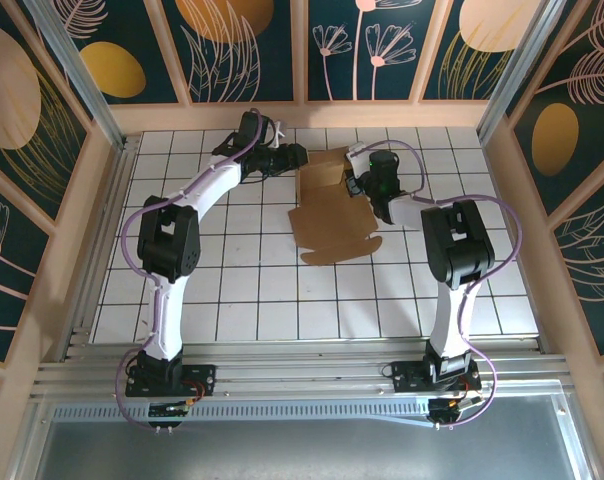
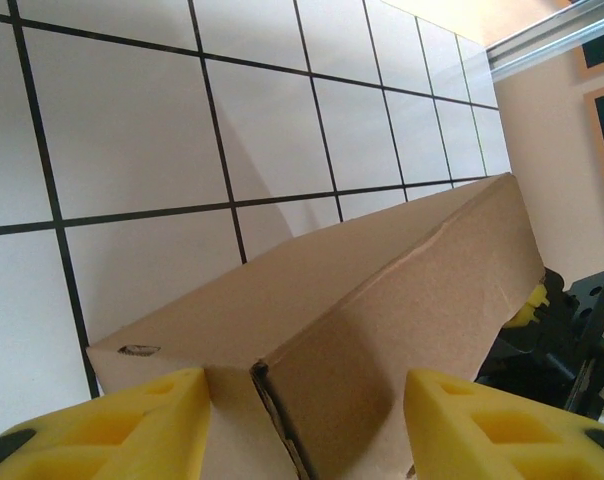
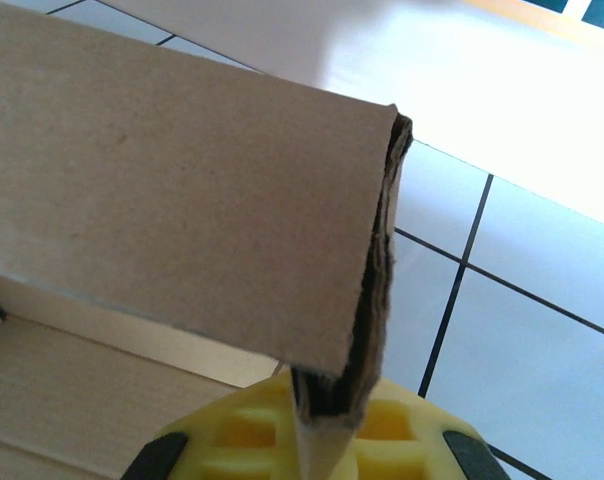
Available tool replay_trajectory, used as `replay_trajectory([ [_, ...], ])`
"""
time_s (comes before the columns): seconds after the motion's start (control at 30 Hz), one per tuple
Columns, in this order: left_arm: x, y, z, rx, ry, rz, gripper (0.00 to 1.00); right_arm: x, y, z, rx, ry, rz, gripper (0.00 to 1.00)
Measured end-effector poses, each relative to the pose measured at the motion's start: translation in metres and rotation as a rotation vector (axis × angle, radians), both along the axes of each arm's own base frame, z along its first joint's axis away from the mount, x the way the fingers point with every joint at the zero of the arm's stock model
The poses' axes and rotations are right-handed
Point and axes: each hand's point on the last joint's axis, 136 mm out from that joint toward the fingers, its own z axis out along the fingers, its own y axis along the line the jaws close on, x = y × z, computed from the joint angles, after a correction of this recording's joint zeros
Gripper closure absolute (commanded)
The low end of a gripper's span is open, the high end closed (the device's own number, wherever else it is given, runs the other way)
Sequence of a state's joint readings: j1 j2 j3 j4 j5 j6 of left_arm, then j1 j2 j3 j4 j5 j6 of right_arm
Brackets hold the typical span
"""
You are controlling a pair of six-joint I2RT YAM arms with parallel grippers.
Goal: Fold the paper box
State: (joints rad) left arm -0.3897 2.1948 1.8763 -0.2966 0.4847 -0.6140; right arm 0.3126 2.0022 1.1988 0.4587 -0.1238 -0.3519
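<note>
The paper box (image 1: 327,220) is a brown cardboard sheet lying mid-table, its far panels folded up into a wall. My right gripper (image 1: 362,185) is at the wall's right end. In the right wrist view its yellow pads (image 3: 242,435) are shut on the doubled edge of a brown flap (image 3: 182,190). My left gripper (image 1: 300,160) is at the wall's left end. Its yellow fingers (image 2: 132,425) stand apart on either side of a raised cardboard corner (image 2: 382,300), not pinching it. The right gripper's black body (image 2: 562,335) shows beyond that wall.
White tiled tabletop (image 1: 232,290) with black grid lines surrounds the box. Wooden-framed patterned walls (image 1: 72,200) enclose the left, back and right sides. A metal rail (image 1: 302,375) runs along the near edge by the arm bases.
</note>
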Motion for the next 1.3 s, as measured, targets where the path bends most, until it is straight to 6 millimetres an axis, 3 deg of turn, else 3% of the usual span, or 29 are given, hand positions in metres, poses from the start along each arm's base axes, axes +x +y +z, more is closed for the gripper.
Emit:
replay_trajectory([
  [0.13,-0.015,0.013,0.012,0.034,-0.034,0.047,0.44,-0.005,0.013,-0.001,0.0,0.007,0.034,1.0],
  [0.23,-0.018,0.026,0.046,0.03,-0.109,0.111,0.42,-0.01,0.025,0.0,0.006,0.012,0.073,1.0],
  [0.37,-0.001,0.037,0.093,-0.028,-0.196,0.162,0.42,-0.012,0.033,0.0,0.01,0.02,0.104,1.0],
  [0.47,0.023,0.037,0.102,-0.053,-0.22,0.152,0.43,-0.013,0.036,-0.001,0.013,0.028,0.123,1.0],
  [0.53,0.039,0.027,0.092,-0.07,-0.209,0.1,0.45,-0.015,0.039,-0.001,0.02,0.037,0.144,0.99],
  [0.6,0.044,0.014,0.068,-0.092,-0.166,0.035,0.46,-0.017,0.044,-0.001,0.025,0.044,0.162,0.97],
  [0.77,0.012,-0.008,-0.014,-0.153,0.051,-0.105,0.47,-0.02,0.059,-0.003,0.019,0.041,0.179,0.93],
  [1.1,0.002,-0.016,-0.006,-0.229,0.054,-0.193,0.49,-0.007,0.07,-0.005,0.009,-0.016,0.095,0.88],
  [1.3,0.004,-0.014,-0.006,-0.219,0.045,-0.189,0.46,-0.006,0.072,-0.004,0.002,-0.031,0.063,0.91],
])
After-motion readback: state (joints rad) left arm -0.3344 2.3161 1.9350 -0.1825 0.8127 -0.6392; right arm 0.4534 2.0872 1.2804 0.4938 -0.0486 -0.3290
